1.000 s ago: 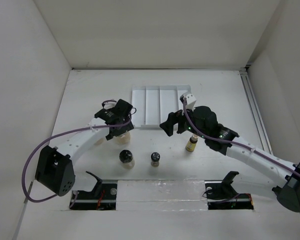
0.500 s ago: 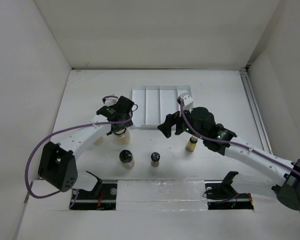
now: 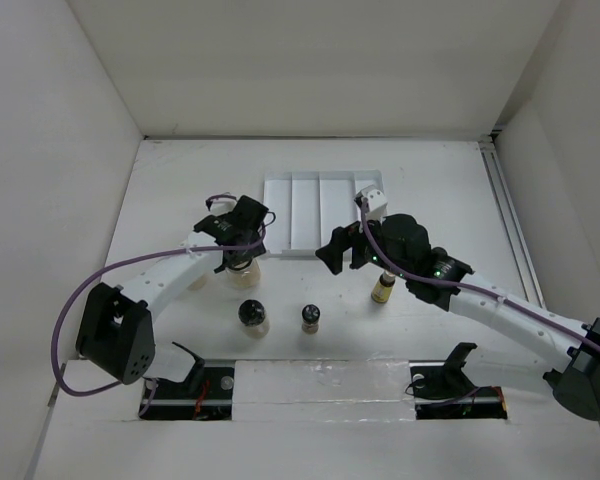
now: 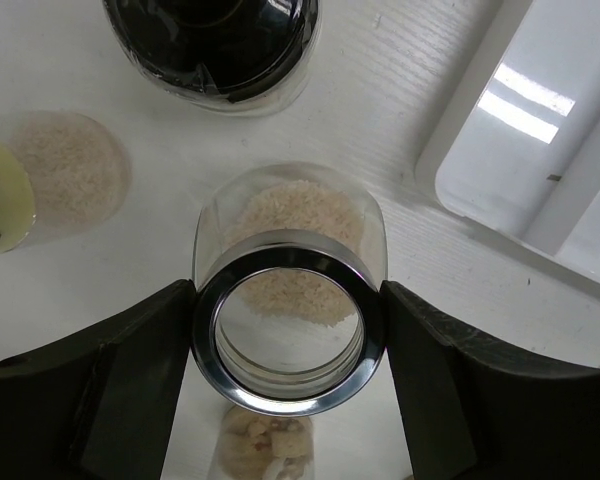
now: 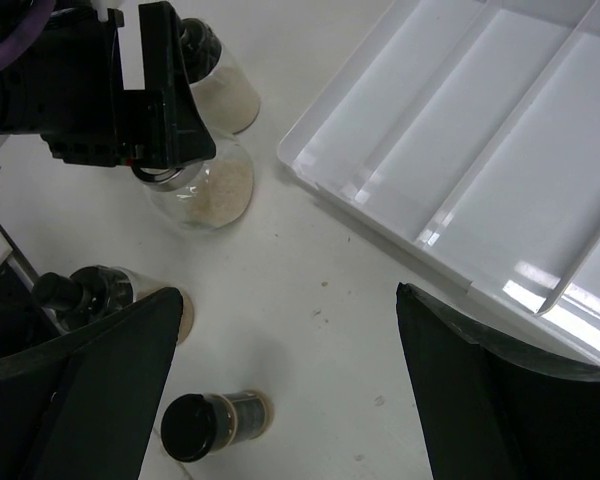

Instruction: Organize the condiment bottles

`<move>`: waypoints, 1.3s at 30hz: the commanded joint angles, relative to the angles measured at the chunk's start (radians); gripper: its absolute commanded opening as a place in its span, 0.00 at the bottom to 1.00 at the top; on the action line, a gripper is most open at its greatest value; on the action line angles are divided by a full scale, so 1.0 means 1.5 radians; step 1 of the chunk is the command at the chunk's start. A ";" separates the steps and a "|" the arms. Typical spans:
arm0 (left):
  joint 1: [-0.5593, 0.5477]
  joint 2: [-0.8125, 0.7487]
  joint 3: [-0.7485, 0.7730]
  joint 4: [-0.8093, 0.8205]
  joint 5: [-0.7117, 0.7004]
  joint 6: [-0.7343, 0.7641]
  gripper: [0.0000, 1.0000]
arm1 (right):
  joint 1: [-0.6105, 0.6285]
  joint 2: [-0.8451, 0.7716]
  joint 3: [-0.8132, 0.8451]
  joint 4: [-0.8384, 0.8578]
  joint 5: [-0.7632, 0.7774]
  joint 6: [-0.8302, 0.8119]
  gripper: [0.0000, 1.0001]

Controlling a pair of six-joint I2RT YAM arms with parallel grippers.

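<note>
Jar [image 4: 290, 215] upright on desk [image 4: 380, 80], centre-left in top view, near tray [image 3: 305, 210] lower-left corner. Left pincer [image 4: 288, 330] pads press on metal rim from both sides, gripping. Right pincer [image 5: 290, 390] spread wide, empty. Glass looks rigid, slick, breakable; grain fill likely adds weight. Rim hold suits; squeeze gently.

**Tray at the back, bottles in front**

The tray [image 3: 320, 215] lies toward the far side of the tabletop [image 3: 460, 200], near its middle. Just before the tray's near left corner stands the wide jar [image 3: 244, 274], between the left fingers [image 4: 130, 380], with a capped jar [image 5: 220, 85] just beside it. Nearer the arms' bases, a round jar [image 3: 252, 316] stands left of a small bottle [image 3: 311, 318]. The slim bottle [image 3: 382, 289] stands to their right, before the tray's right end.
</note>
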 commanded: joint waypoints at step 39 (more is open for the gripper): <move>-0.044 0.342 0.568 0.138 0.059 0.312 0.53 | -0.078 -0.101 -0.052 0.054 0.059 0.029 0.93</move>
